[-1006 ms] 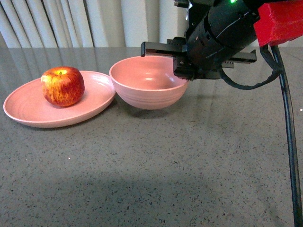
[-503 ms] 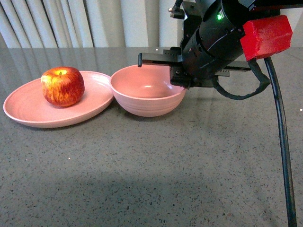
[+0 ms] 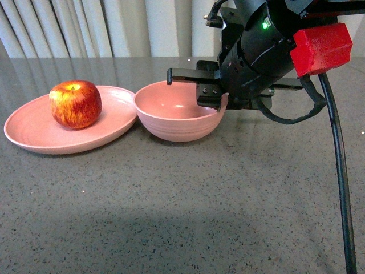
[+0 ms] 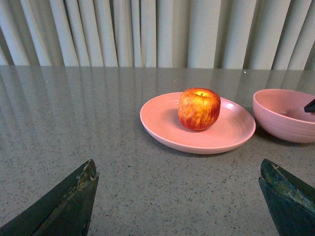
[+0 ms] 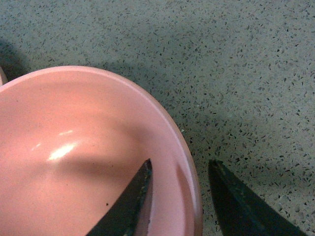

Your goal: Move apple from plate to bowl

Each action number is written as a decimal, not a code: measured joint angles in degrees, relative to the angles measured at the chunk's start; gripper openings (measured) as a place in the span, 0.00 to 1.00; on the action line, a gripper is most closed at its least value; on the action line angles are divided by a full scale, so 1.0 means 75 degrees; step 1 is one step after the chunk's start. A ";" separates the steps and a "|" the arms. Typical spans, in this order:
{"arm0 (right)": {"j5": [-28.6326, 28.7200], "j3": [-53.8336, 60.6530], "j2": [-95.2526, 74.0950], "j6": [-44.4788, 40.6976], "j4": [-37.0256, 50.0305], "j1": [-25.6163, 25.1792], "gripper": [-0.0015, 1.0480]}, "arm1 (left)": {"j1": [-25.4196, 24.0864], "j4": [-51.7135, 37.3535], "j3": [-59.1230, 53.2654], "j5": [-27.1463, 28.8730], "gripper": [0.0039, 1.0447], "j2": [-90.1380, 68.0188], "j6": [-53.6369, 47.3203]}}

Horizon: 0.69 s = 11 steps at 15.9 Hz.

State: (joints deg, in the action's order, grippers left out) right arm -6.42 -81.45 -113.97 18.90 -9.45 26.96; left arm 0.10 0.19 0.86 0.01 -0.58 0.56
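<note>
Lowering is the recent change: a second ago the deep round pink plastic bowl hung above the grey speckled tabletop. Now it rests there, its rim just beside the wide shallow pink plastic plate toward the left edge. The round red apple sits on that plate, untouched. My right gripper straddles the bowl's rim, one finger inside and one outside, slack on both sides and gripping nothing. My left gripper is spread wide and empty, facing the apple across bare tabletop. I judge the apple's hop is now short.
</note>
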 joint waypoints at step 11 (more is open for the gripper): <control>0.0393 0.2264 0.4057 0.0067 0.2130 -0.0455 0.94 | 0.0000 0.0000 0.0000 0.0003 0.94 0.0000 0.0000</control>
State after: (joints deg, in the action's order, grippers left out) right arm -3.46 -64.47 -83.55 19.40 6.52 23.55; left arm 0.10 0.19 0.86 0.03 -0.58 0.56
